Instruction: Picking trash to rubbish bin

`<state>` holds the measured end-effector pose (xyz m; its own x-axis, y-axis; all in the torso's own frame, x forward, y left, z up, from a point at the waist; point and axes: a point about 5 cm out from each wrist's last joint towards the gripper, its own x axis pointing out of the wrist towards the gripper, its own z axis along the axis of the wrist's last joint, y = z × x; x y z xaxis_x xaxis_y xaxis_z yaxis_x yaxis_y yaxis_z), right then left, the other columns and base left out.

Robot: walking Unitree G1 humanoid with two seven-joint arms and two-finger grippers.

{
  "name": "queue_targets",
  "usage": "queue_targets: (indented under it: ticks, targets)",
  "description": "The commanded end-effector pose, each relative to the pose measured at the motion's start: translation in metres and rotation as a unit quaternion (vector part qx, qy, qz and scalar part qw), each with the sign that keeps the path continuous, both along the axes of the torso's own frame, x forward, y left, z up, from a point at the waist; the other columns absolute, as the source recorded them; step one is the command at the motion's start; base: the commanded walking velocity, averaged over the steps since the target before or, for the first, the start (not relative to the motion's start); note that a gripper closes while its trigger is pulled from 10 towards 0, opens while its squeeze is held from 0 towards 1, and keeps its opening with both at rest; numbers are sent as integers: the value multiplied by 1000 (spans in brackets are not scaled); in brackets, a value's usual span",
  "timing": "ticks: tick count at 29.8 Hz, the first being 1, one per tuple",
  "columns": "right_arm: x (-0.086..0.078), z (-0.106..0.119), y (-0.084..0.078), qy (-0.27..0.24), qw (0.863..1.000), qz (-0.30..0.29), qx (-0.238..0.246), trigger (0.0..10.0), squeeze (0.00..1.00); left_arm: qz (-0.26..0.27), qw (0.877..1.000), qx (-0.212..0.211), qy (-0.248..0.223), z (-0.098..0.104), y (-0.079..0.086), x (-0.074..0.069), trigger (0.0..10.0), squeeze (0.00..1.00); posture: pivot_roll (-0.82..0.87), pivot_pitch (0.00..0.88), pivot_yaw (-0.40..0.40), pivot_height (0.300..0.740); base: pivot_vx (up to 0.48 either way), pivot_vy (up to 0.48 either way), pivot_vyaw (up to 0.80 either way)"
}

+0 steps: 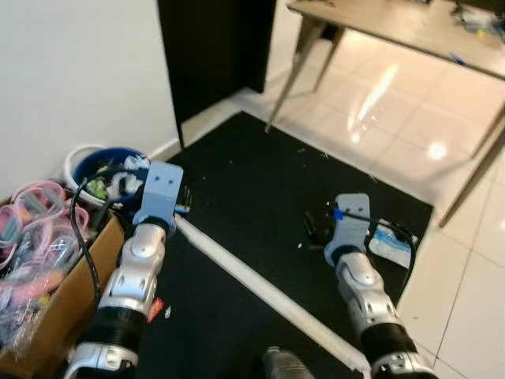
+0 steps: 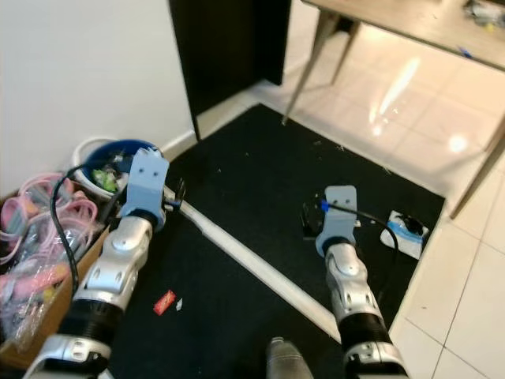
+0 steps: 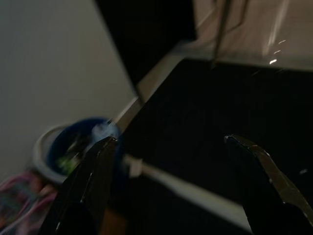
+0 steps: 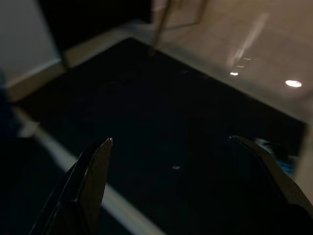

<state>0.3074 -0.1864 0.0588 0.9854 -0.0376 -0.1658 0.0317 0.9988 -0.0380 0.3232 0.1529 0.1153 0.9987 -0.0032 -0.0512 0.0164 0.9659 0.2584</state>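
I see the black floor mat (image 1: 260, 197) under both arms, the round blue rubbish bin (image 1: 99, 170) of trash against the wall just beyond my left gripper (image 3: 171, 161), and my right gripper (image 4: 171, 166), both jaws spread and empty.

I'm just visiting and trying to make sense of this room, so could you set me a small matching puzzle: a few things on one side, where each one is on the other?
Things:
1. blue rubbish bin
2. red scrap
3. white and blue wrapper
4. cardboard box

Places:
A. at the black mat's edge, beside the right gripper
B. against the white wall, ahead of the left gripper
C. on the black mat, beside the left arm
D. at the robot's far left, full of pink things

Pairs: 1-B, 2-C, 3-A, 4-D
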Motion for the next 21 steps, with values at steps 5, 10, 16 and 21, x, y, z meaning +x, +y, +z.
queue_targets:
  ticks: [5,10,16,21]
  targets:
    - [-1,1,-3,4,1000,-5,-1,10000,0,-1,1000,13,8,-5,3,-4,10000,0,-104,63,-24,740,0,0,-800]
    - [-1,2,-7,6,1000,-6,-7,10000,0,-1,1000,14,8,-5,5,-4,10000,0,-109,48,-36,740,0,0,-800]
    - [1,4,-9,6,1000,-5,-11,10000,0,-5,1000,17,9,-5,4,-5,10000,0,-107,37,-38,740,0,0,-800]
    - [3,7,-12,4,1000,-7,-13,10000,0,-9,1000,20,10,-6,5,-6,10000,0,-111,17,-33,740,0,0,-800]
